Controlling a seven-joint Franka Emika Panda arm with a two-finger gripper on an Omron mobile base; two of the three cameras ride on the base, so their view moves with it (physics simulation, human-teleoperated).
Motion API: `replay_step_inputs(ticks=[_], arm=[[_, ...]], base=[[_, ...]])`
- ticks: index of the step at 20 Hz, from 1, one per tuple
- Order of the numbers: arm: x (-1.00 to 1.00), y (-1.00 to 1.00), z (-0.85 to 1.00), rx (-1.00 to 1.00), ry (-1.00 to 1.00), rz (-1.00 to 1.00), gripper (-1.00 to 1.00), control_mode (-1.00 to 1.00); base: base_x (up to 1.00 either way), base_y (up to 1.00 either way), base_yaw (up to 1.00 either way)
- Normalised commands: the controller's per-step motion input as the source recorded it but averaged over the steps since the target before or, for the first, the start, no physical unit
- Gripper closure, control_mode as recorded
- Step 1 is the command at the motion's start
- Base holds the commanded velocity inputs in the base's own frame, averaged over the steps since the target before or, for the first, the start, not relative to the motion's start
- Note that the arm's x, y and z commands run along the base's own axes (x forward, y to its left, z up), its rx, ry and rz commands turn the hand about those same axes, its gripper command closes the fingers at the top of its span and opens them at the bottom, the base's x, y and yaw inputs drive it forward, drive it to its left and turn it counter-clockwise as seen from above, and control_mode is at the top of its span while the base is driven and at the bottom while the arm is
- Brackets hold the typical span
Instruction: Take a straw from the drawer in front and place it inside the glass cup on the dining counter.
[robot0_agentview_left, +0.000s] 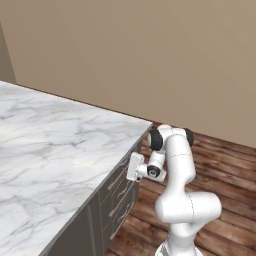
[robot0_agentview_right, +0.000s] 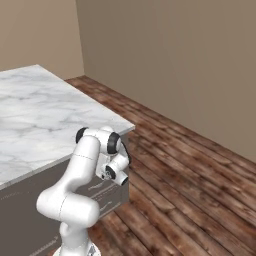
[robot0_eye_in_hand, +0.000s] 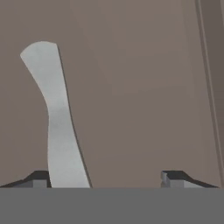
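Two fingertips (robot0_eye_in_hand: 37, 178) of the gripper (robot0_eye_in_hand: 105, 179) are seen spread apart, close against the drawer (robot0_eye_in_hand: 140, 87) front, beside its handle (robot0_eye_in_hand: 59, 127).

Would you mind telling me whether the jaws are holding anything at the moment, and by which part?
Nothing is held. The gripper faces the drawer front with its jaws wide apart, and the silver handle stands by one fingertip, ungripped.

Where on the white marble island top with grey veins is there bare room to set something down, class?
The white marble dining counter is bare from the far wall side to its near corner and front edge. It is crowded only below that edge, where the gripper sits close against the dark drawer front beside a slim silver handle.
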Motion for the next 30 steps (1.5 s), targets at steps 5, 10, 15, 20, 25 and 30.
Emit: replay_step_inputs(ticks=[5, 10, 15, 20, 25, 30], arm=[[0.40, 0.19, -0.24, 0.00, 0.00, 0.00, -1.00, -1.00], [0.19, 0.38, -0.24, -0.01, 0.00, 0.00, 1.00, -1.00], [0.09, 0.30, -0.16, 0.00, 0.00, -0.04, 1.00, -1.00], [0.00, 0.05, -0.06, -0.01, 0.02, -0.02, 1.00, -1.00], [0.00, -0.26, -0.05, 0.00, 0.00, 0.00, 1.00, -1.00], [-0.13, -0.68, -0.04, 0.00, 0.00, 0.01, 1.00, -1.00]], base=[[0.00, 0.00, 0.00], [0.00, 0.00, 0.00], [0.00, 0.00, 0.00], [0.00, 0.00, 0.00], [0.00, 0.00, 0.00], [0.00, 0.00, 0.00]])
